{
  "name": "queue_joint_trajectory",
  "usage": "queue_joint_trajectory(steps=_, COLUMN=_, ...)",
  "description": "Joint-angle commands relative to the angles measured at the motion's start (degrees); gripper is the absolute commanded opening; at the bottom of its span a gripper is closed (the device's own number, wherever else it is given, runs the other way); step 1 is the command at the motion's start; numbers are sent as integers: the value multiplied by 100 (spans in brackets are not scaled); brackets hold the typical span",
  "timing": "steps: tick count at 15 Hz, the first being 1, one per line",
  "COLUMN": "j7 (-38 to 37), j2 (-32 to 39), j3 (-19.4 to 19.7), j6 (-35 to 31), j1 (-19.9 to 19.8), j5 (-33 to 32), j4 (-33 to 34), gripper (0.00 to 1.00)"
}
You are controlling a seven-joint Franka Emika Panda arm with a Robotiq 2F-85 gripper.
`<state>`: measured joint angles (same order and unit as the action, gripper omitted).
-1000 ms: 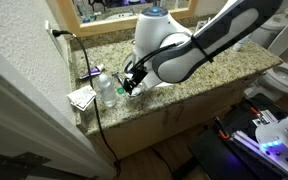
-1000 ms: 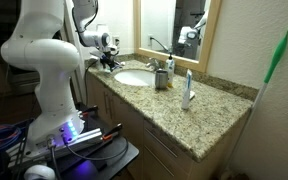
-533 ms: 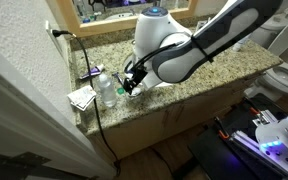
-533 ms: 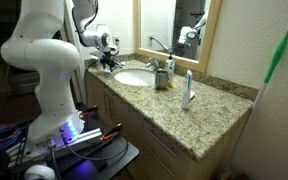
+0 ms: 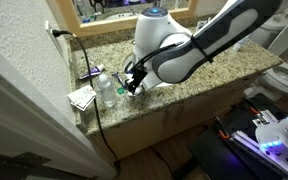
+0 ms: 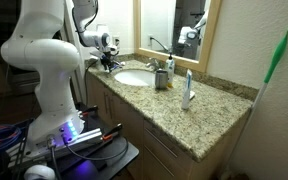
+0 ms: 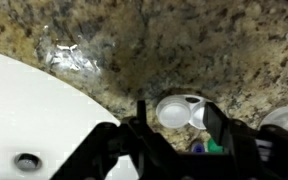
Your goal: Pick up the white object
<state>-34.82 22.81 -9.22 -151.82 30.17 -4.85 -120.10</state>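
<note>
Round glossy white object (image 7: pixel 177 110)

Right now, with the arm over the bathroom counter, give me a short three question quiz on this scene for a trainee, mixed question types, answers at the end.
1. True or false: the white object lies on the granite counter, outside the sink.
2. In the wrist view, the white object is: A) between the fingers of the hand; B) down by the sink drain; C) on top of the faucet.
3. In an exterior view, what clear container stands on the counter close to the hand?
Key: 1 true; 2 A; 3 a plastic bottle.
</note>
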Motion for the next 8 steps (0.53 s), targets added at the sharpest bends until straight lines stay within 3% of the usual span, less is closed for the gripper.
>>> queue_joint_trajectory(steps=1, j7=28, j2=-31, j3=-25, j6=105, j1=-31, j5=14, j4=13, gripper=32)
queue_joint_trajectory(steps=3, j7=23, j2=-55, j3=-24, j6=152, j1=-29, j5=13, j4=11, gripper=19)
queue_joint_trajectory(steps=4, j7=18, j2=-65, j3=-26, j6=188, j1=-31, j5=20, j4=14, gripper=23)
queue_joint_trajectory(steps=6, j7=-30, j2=-88, j3=5, j6=209, j1=-2, j5=-31, j4=13, gripper=59)
queue_joint_trajectory(steps=8, j7=1, j2=-92, j3=-19, j6=243, j1=-18, j5=-6, j4=5, gripper=72)
